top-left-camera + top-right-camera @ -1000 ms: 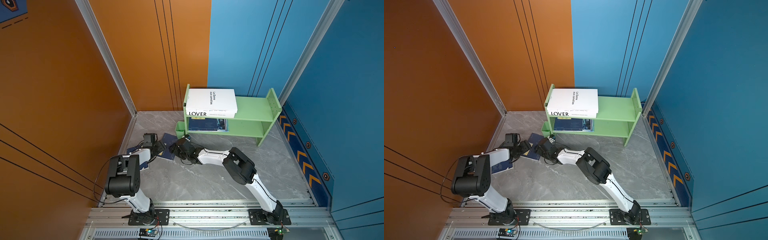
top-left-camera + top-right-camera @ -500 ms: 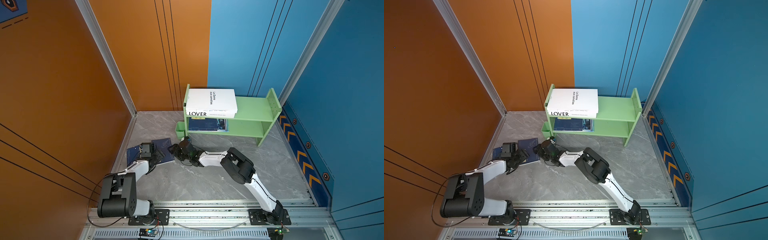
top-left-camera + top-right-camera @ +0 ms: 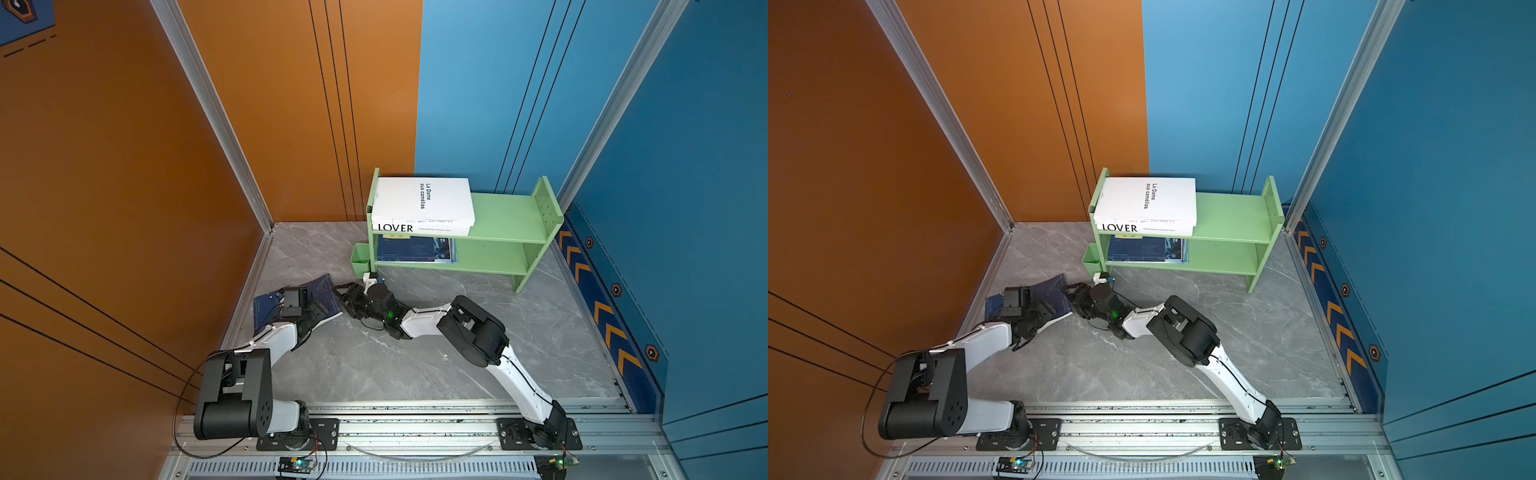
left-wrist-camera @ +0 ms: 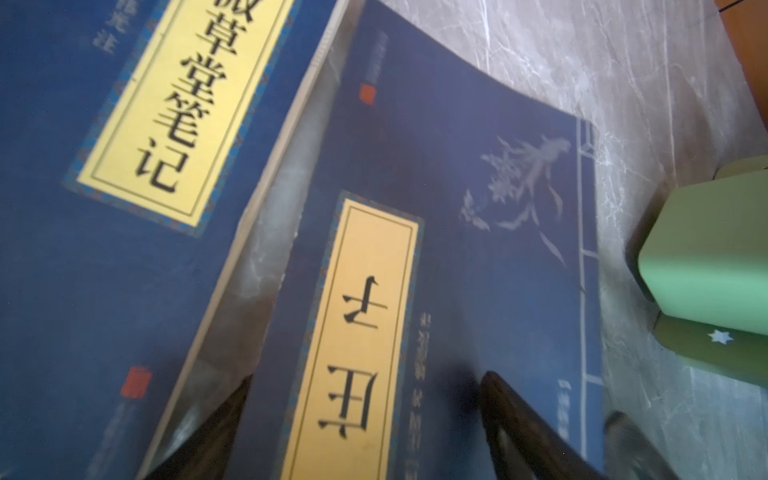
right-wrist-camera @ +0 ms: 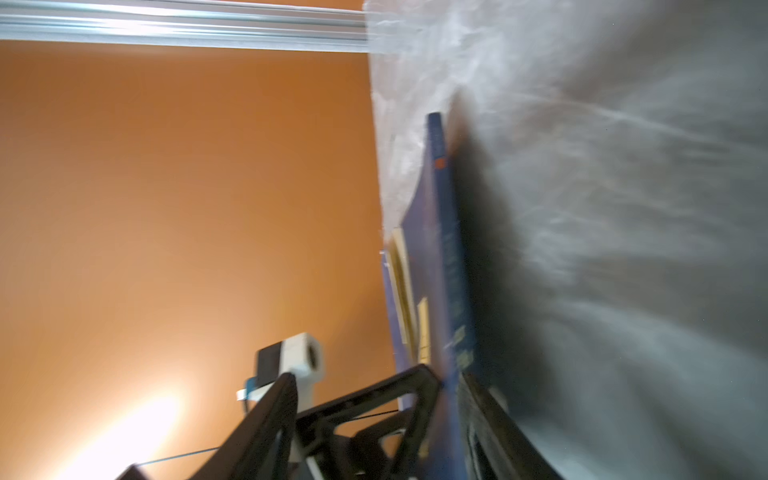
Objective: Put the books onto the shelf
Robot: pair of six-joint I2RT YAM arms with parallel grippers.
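The light-green shelf (image 3: 509, 216) (image 3: 1233, 216) stands at the back wall, with two white books (image 3: 422, 203) stacked on its top tier and dark-blue books (image 3: 415, 249) on the lower one. Two navy books with yellow labels lie on the floor at the left. One navy book (image 3: 266, 306) (image 4: 104, 249) lies flat. The other navy book (image 3: 323, 289) (image 4: 478, 187) (image 5: 440, 232) bows upward. My left gripper (image 3: 322, 309) (image 4: 368, 376) is open over its label. My right gripper (image 3: 345, 296) (image 5: 376, 376) is open, its jaws astride that book's edge.
A small green cup (image 3: 360, 257) (image 4: 706, 257) hangs on the shelf's left side, close to my right gripper. The orange wall (image 3: 166, 249) and its floor rail run just left of the books. The grey marble floor (image 3: 415, 365) spreads toward the front rail.
My left arm has drawn back and its gripper has settled over the navy books. My right gripper has risen a little at the bowed book's edge, and its jaws have narrowed.
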